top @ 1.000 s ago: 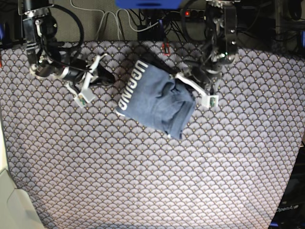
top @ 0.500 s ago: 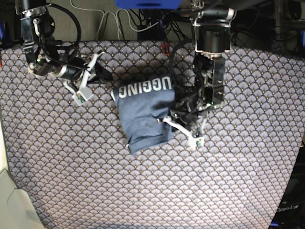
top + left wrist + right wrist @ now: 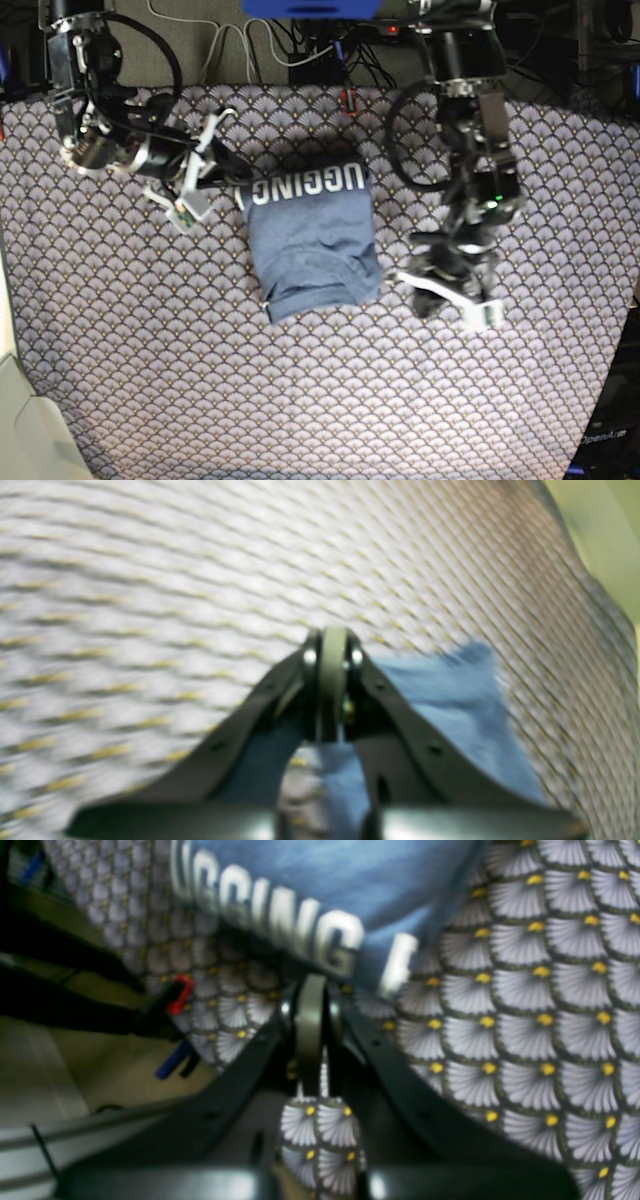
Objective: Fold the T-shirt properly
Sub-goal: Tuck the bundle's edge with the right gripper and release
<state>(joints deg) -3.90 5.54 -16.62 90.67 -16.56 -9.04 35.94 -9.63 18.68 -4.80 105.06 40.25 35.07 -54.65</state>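
The slate-blue T-shirt [image 3: 312, 243] lies folded into a compact block mid-table, its white lettering [image 3: 300, 186] along the far edge. My right gripper [image 3: 233, 189] is shut, its tips right at the lettered left corner. In the right wrist view the shut gripper [image 3: 310, 990] sits just under the T-shirt [image 3: 325, 875], with nothing seen between the fingers. My left gripper [image 3: 418, 285] hangs to the right of the shirt, apart from it. The blurred left wrist view shows this gripper [image 3: 328, 645] shut and empty over the cloth, with the T-shirt [image 3: 450, 715] beside it.
A fan-scale patterned tablecloth [image 3: 300, 400] covers the table. Cables and a power strip [image 3: 330, 45] run along the back edge, with a red clip [image 3: 348, 100] near it. A pale object [image 3: 20, 420] sits at the front left corner.
The shirt was turned and dragged toward the front. My left gripper has since come off it, moving right and toward the front. My right gripper has closed in on the lettered corner.
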